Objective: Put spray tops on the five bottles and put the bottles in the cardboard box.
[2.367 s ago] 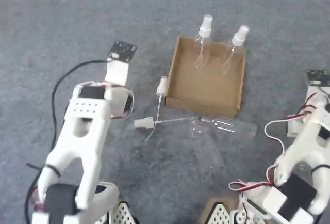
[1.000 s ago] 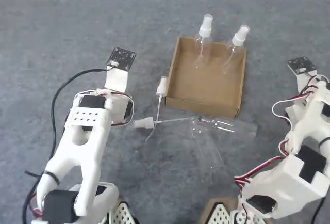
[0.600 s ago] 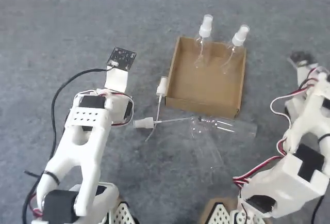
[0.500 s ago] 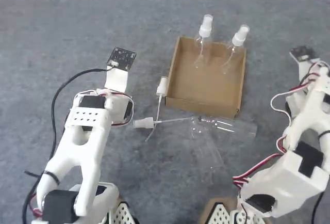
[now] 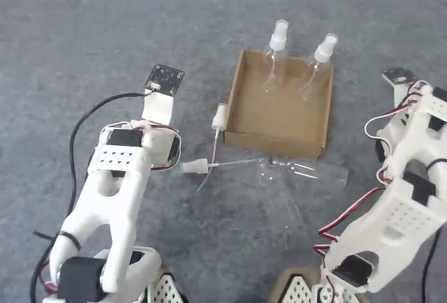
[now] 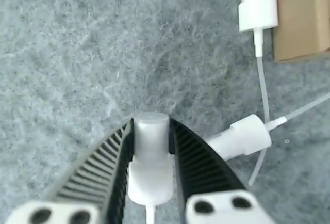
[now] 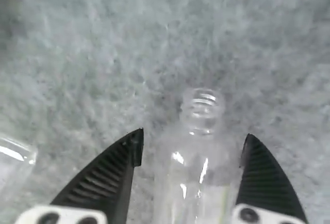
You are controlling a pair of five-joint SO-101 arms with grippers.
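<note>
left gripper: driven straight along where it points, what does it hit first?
Bare grey carpet, it seems. The left gripper, shut on a spray top, points down at it; two loose spray tops lie off its line. Depth unclear.

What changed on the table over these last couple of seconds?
The right arm moved down and forward toward the far side. The left arm shifted slightly early, then held, left gripper shut on a spray top. The cardboard box, loose tops and bottles stayed put.
</note>
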